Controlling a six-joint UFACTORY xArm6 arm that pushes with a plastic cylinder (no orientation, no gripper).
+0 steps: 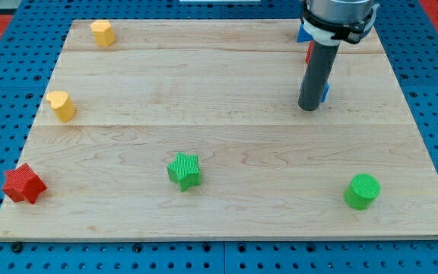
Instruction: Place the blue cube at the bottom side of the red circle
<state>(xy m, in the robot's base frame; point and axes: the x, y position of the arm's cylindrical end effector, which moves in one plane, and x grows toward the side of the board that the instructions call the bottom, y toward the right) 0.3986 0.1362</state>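
Observation:
My tip [309, 108] rests on the wooden board [226, 129] in its upper right part. The rod hides most of what is behind it. A sliver of a blue block [325, 92] shows just right of the rod, touching or nearly touching it. A sliver of a red block [309, 52] shows on the rod's left, higher up. Another blue block [303, 33] peeks out at the board's top edge, under the arm. The shapes of these three cannot be made out.
A yellow block [102, 33] sits at the top left and a second yellow block [61, 105] at the left edge. A red star [23, 183] is at the bottom left, a green star [184, 170] bottom centre, a green cylinder [363, 190] bottom right.

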